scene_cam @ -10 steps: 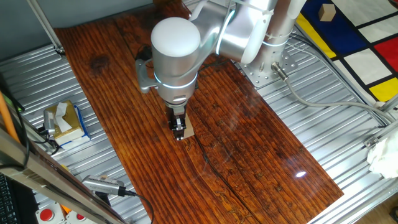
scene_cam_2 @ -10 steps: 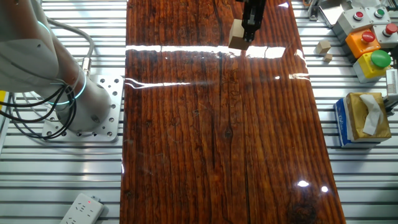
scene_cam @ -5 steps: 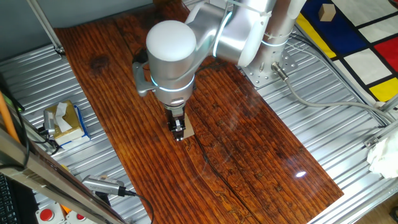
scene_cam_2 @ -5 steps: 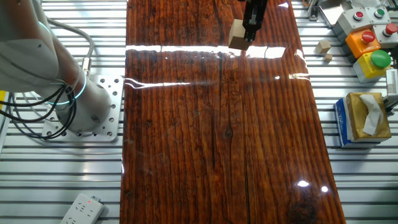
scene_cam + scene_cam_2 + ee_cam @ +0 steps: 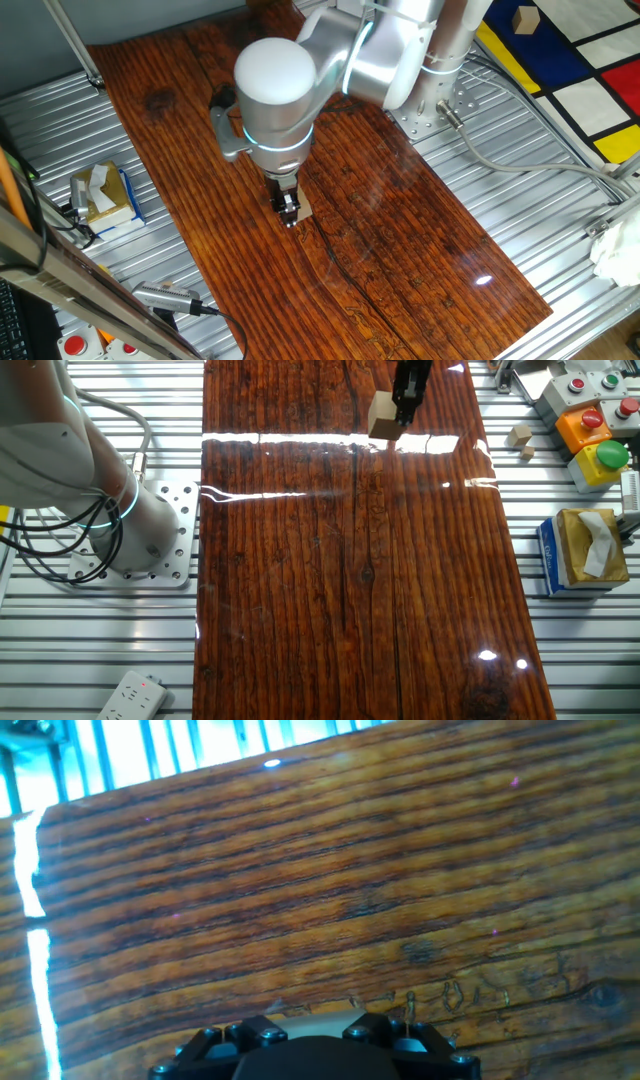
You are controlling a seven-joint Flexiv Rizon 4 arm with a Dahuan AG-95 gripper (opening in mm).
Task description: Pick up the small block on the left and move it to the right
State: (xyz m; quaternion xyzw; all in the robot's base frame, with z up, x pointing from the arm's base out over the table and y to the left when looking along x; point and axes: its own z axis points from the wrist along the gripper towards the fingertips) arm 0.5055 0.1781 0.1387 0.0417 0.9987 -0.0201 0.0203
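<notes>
The small block (image 5: 301,210) is a pale tan wooden cube, and the board (image 5: 400,250) is dark reddish. My gripper (image 5: 289,208) is shut on it, with the fingers pointing straight down. In the other fixed view the block (image 5: 382,415) shows toward the far end of the board, with the gripper (image 5: 400,415) round it. In the hand view a pale strip of the block (image 5: 312,1016) shows between the two black fingertips (image 5: 255,1032). The block is at the board or above it; I cannot tell which.
A yellow-and-blue tissue box (image 5: 105,195) stands on the metal table beside the board. Coloured push buttons (image 5: 595,435) and two small wooden pieces (image 5: 520,438) lie near the board's far corner. The arm's base (image 5: 130,545) is bolted beside the board.
The arm's wrist has shifted a little to the left in one fixed view. The block has stayed in the gripper and has barely moved.
</notes>
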